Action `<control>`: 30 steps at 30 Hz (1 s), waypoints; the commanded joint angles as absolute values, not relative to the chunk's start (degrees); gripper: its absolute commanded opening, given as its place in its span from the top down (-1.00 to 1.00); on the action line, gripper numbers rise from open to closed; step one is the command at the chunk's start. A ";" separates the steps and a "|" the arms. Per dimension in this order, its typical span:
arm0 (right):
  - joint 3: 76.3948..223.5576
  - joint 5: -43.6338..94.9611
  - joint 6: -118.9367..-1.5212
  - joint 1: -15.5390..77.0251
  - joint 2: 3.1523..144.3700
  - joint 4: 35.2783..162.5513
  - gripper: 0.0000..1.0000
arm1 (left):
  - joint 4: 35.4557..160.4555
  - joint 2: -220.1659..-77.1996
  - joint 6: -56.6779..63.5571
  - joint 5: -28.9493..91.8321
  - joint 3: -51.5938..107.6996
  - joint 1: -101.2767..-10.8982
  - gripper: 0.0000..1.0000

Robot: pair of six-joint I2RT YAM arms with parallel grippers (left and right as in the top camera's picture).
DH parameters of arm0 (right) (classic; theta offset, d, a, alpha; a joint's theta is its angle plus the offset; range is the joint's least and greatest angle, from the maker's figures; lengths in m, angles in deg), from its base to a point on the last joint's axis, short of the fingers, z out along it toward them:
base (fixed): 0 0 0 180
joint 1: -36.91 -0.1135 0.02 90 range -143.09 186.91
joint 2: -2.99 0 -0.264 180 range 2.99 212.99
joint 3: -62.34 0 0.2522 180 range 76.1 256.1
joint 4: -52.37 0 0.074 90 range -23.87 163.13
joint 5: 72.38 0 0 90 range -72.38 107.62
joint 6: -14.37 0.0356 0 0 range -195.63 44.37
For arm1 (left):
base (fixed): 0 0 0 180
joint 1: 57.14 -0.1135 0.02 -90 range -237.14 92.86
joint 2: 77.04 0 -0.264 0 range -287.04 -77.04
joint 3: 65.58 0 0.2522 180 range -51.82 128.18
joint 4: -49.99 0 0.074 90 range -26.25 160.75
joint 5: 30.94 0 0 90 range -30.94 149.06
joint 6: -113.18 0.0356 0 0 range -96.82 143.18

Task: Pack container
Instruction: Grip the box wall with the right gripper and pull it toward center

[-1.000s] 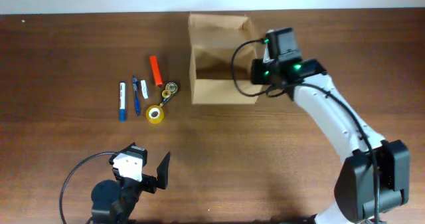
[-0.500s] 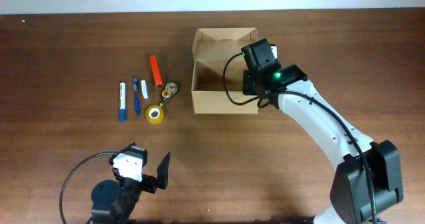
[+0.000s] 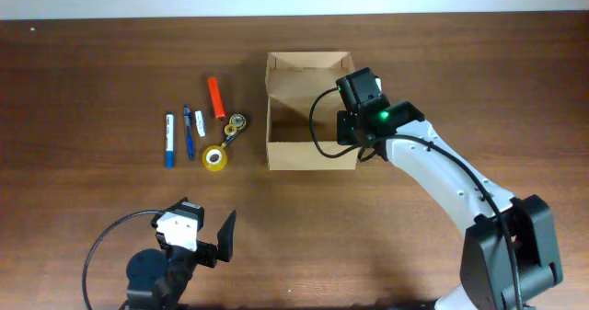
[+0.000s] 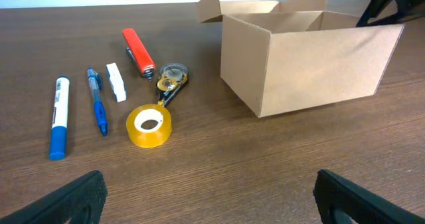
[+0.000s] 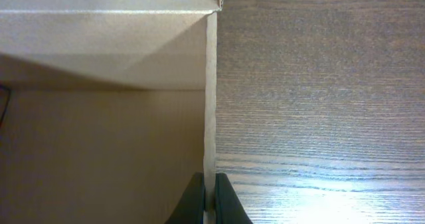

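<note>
Cardboard wall is sitting directly between the right jaws (image 5: 206,197): in the right wrist view the two fingers are closing narrowly on the top edge of the container's (image 3: 308,154) right-hand side, one inside the box and one outside. That pinched wall is running from the far side of the surface (image 3: 92,71) toward the robot, so any pull is acting along it. From above the box's footprint is looking wider than it is deep, with its long axis running left to right.

The container is standing open, upright, right of centre, its inside showing nothing packed. The roll of tape (image 3: 215,159), the blue marker (image 3: 169,140) and the orange stapler (image 3: 216,97) are lying to its left, near it but apart from it. The left jaws (image 4: 212,207) are standing wide and holding nothing, low at the near edge, nearer to those items than the right arm is.

Compared with a second ago, the container is sitting closer to the robot, with the right arm drawn back along with it; the stationery and the left arm are lying where they were.
</note>
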State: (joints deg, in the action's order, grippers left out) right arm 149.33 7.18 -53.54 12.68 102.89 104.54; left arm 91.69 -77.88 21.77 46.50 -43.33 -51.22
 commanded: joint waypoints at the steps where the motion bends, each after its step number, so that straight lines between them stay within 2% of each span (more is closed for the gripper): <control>1: 147.71 9.78 -54.85 11.78 103.10 104.98 0.93 | 91.56 -77.37 21.02 46.89 -43.42 -51.68 -0.99; 13: 147.63 9.92 -55.84 9.44 103.10 108.43 0.92 | 91.56 -77.37 21.02 46.89 -43.42 -51.68 -0.99; 30: 147.43 11.01 -51.07 9.42 103.21 112.19 0.92 | 91.56 -77.37 21.02 46.89 -43.42 -51.68 -0.99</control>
State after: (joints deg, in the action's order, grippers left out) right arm 148.94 9.76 -52.01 10.06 102.89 110.97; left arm 91.69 -77.88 21.74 46.50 -43.33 -51.22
